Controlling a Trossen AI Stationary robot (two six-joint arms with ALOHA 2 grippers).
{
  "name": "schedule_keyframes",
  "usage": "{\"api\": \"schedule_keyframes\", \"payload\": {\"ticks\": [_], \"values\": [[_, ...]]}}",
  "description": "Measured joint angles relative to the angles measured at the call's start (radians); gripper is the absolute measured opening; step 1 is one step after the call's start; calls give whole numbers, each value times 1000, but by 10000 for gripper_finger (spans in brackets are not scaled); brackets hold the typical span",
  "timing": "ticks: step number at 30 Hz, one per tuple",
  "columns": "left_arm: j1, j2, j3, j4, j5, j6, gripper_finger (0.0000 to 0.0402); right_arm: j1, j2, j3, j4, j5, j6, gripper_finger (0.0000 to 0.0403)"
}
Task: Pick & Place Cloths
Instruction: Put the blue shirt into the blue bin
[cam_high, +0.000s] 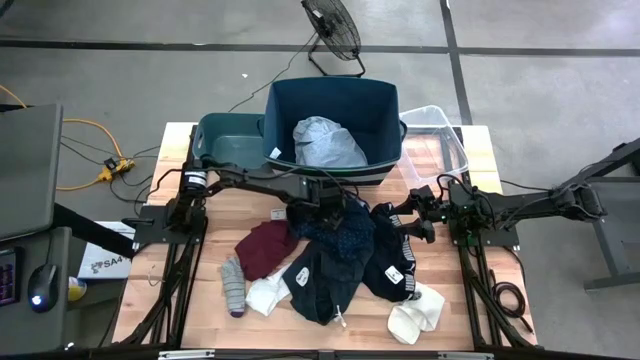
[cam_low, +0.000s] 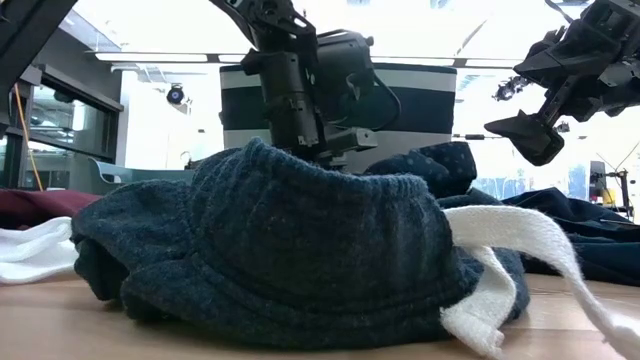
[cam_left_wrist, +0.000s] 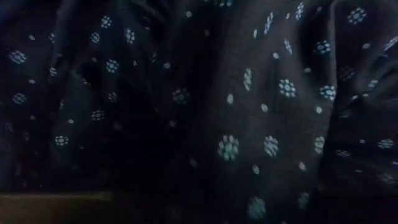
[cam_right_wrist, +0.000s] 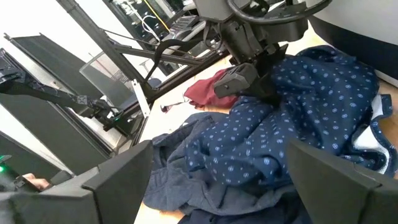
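Observation:
A navy dotted cloth (cam_high: 345, 228) lies crumpled on top of the pile at the table's middle; it fills the left wrist view (cam_left_wrist: 249, 112). My left gripper (cam_high: 335, 208) is down on this cloth, its tip sunk in the folds (cam_right_wrist: 245, 81). My right gripper (cam_high: 408, 222) is open and empty, hovering just right of the dotted cloth (cam_right_wrist: 292, 124) and above the pile. A pale blue-white cloth (cam_high: 328, 145) lies inside the navy bin (cam_high: 385, 110).
Around the pile lie a maroon cloth (cam_high: 265, 247), a grey sock (cam_high: 232, 285), white socks (cam_high: 268, 293) (cam_high: 415, 315), a black garment with white tags (cam_high: 390, 265) and a dark knit garment (cam_low: 270, 240). A teal bin (cam_high: 225, 135) and a clear bin (cam_high: 440, 125) flank the navy bin at the far edge.

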Motion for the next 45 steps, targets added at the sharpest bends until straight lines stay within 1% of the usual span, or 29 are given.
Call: {"api": "schedule_keyframes", "payload": {"ticks": [6, 7, 9, 10, 13, 14, 18, 21, 25, 27, 30, 32, 34, 36, 40, 41, 43, 45], "values": [[0, 0, 0, -6, 37, 9, 44, 0, 0, 0, 0, 0, 0, 353], [0, 0, 0, -11, 43, 16, 34, 0, 0, 0, 0, 0, 0, 353], [0, 0, 0, -13, 55, 21, 33, 0, 0, 0, 0, 0, 0, 353], [1, 0, 0, -13, 78, 32, 33, 0, 0, 0, 0, 0, 0, 353], [14, 3, 15, -24, 192, 87, 33, 0, 0, 0, 0, 0, 0, 353], [14, 5, 26, -31, 215, 102, 33, 0, 0, 0, 0, 0, 0, 353], [10, 0, 88, -56, 263, 157, 33, 0, 0, 0, 0, -1, 0, 353], [10, -17, 162, -82, 267, 202, 33, 0, 0, 0, 0, 0, 0, 353], [13, -35, 291, -178, 243, 276, 33, 0, 0, 0, -2, 0, 0, 353], [18, -47, 359, -275, 221, 314, 33, 0, 0, 0, -1, 0, 0, 353], [18, -61, 466, -318, 216, 350, 33, 0, 0, 0, -2, 0, 0, 353], [18, -68, 537, -387, 207, 382, 33, 0, 0, 0, -2, 0, 0, 353], [18, -68, 622, -406, 207, 407, 33, 0, 0, 0, -2, 0, 0, 353], [18, -68, 713, -465, 207, 430, 33, 0, 0, 0, -2, 0, 0, 353], [19, -70, 864, -488, 207, 445, 33, 0, 0, 0, -2, 0, 0, 353], [19, -75, 878, -474, 206, 444, 33, 0, 0, 0, -2, 0, 0, 353], [20, -122, 845, -392, 210, 437, 33, 0, 0, 0, -2, 0, 0, 353], [25, -154, 843, -356, 212, 431, 33, 0, 0, 0, -2, 0, 0, 353]]}}
